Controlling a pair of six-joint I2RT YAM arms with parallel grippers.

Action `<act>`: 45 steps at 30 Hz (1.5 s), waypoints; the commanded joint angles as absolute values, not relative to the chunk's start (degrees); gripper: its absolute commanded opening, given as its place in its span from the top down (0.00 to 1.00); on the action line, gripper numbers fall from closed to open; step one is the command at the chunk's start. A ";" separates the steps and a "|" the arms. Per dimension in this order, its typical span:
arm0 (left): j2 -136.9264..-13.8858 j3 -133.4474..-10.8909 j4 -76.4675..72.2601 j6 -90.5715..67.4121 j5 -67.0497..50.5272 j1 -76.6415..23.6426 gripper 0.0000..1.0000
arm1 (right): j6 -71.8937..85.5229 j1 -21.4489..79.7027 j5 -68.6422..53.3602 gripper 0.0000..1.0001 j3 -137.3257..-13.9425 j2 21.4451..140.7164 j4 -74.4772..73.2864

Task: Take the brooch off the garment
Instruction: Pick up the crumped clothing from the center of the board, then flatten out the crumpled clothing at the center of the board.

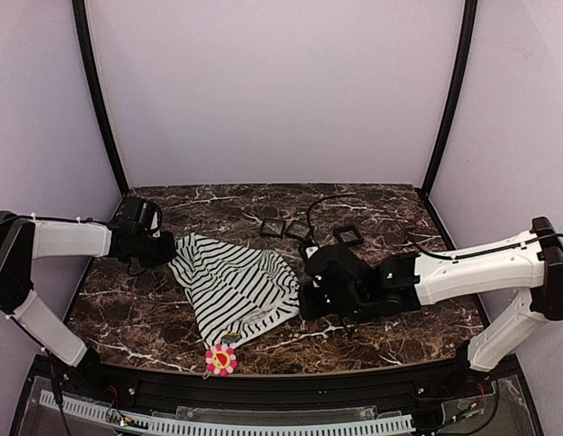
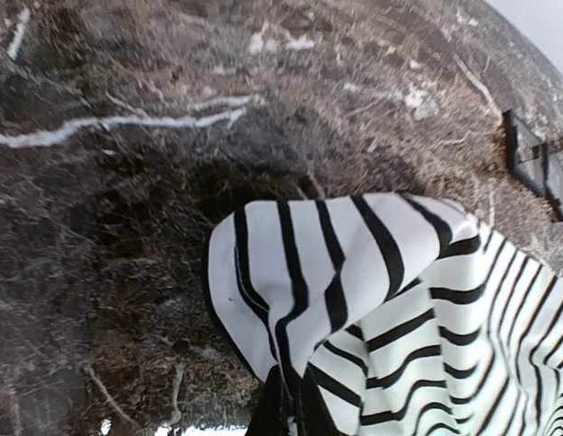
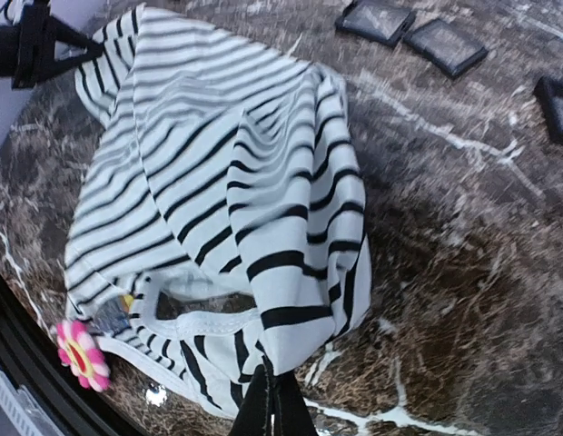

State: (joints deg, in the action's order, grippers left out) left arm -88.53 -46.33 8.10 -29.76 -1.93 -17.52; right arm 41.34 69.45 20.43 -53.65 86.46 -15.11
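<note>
The striped garment [image 1: 234, 288] lies loosely across the dark marble table between both arms. My left gripper [image 1: 165, 252] is shut on its far left corner; the pinched cloth [image 2: 304, 272] shows in the left wrist view. My right gripper [image 1: 304, 304] is shut on its right edge, with the cloth fold [image 3: 300, 309] clamped between the black fingers [image 3: 272, 409]. The brooch [image 1: 221, 360], pink and white petals around a yellow and red centre, hangs at the garment's near hem by the table's front edge. It also shows in the right wrist view [image 3: 82, 354].
Three small black square frames [image 1: 280, 227] [image 1: 346, 235] lie behind the garment, with a black cable [image 1: 372, 213] looping over the table. Black enclosure posts and lilac walls bound the workspace. The front rail [image 1: 263, 391] runs just below the brooch.
</note>
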 commanded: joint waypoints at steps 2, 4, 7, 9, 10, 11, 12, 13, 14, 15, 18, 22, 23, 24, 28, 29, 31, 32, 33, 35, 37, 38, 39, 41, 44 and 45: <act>-72.29 -46.14 12.43 -28.86 3.21 -13.01 0.99 | 33.43 65.81 28.96 1.00 -58.65 75.42 -22.69; -62.78 -46.52 14.50 -28.94 2.03 -10.10 0.99 | 29.59 65.17 31.05 1.00 -59.93 70.68 -23.95; -55.06 -49.61 21.08 -27.96 0.35 -6.90 0.99 | 25.53 64.92 32.50 1.00 -61.50 62.94 -24.75; -51.36 -53.55 26.43 -25.56 -1.67 -6.36 0.99 | 23.42 64.88 32.02 1.00 -62.31 57.83 -24.54; -49.80 -56.30 28.07 -25.17 -3.74 -6.33 0.99 | 22.82 64.93 31.76 1.00 -62.52 55.43 -24.48; -49.24 -57.46 30.95 -24.82 -6.25 -6.33 0.99 | 22.57 64.85 31.85 1.00 -62.60 52.71 -24.42; -48.50 -59.28 32.00 -24.76 -7.78 -6.33 0.99 | 22.18 64.86 31.87 1.00 -62.55 50.91 -24.31; -48.29 -60.19 33.47 -24.98 -11.09 -6.33 0.99 | 21.81 64.85 32.20 1.00 -62.45 49.50 -24.13; -48.09 -60.37 34.00 -25.19 -12.53 -6.31 0.99 | 21.72 64.86 32.96 1.00 -62.23 48.50 -24.13; -48.04 -60.18 34.49 -25.68 -15.53 -6.32 0.99 | 21.71 64.86 34.17 1.00 -61.77 47.89 -24.15; -48.72 -58.36 33.61 -26.08 -20.94 -6.34 0.99 | 23.17 64.31 37.06 1.00 -59.48 48.42 -24.08; -51.26 -53.08 29.85 -27.73 -24.58 -6.33 0.99 | 27.43 54.34 25.62 1.00 -56.14 53.29 -23.62; -51.87 -51.04 28.86 -28.47 -25.57 -6.33 0.99 | 28.09 52.00 22.29 1.00 -55.04 54.67 -23.01; -53.09 -50.17 27.28 -28.78 -25.97 -6.33 0.99 | 28.48 49.93 19.72 1.00 -53.99 56.09 -22.49; -55.95 -46.35 24.95 -29.59 -26.42 -6.37 0.99 | 28.79 43.70 13.26 0.82 -50.94 61.50 -21.57; -56.68 -45.49 24.78 -29.61 -26.78 -6.36 0.99 | 28.63 42.86 12.35 0.70 -50.48 62.76 -21.54; -57.85 -44.30 24.19 -29.81 -28.07 -6.41 0.99 | 27.47 42.46 11.99 0.43 -49.97 65.01 -21.77; -58.28 -43.95 23.96 -29.80 -28.67 -6.37 0.99 | 26.78 42.45 11.87 0.33 -49.74 65.88 -21.69; -59.04 -43.35 23.89 -29.69 -29.75 -6.38 0.99 | 26.06 42.45 11.54 0.27 -49.46 66.95 -21.69; -59.96 -42.88 24.27 -28.90 -30.55 -6.41 0.99 | 24.92 42.70 9.86 0.23 -49.00 68.48 -21.63; -60.53 -42.92 25.38 -27.79 -30.55 -6.39 0.99 | 25.19 43.14 8.44 0.23 -48.28 69.77 -20.92; -60.59 -43.18 26.16 -27.12 -30.36 -6.36 0.99 | 25.88 43.35 7.33 0.23 -47.70 70.38 -20.16; -60.70 -43.35 26.53 -26.83 -30.25 -6.40 0.99 | 26.82 43.51 5.99 0.23 -47.01 70.80 -18.93; -60.84 -43.98 27.37 -26.02 -29.97 -6.35 0.99 | 28.67 43.50 3.63 0.23 -45.41 71.94 -15.70; -60.96 -44.94 28.03 -25.16 -29.73 -6.41 0.99 | 29.88 43.58 2.10 0.30 -45.52 75.70 -12.59; -61.14 -45.01 27.92 -25.11 -29.76 -6.41 0.99 | 29.81 43.70 2.40 0.33 -46.24 77.57 -12.51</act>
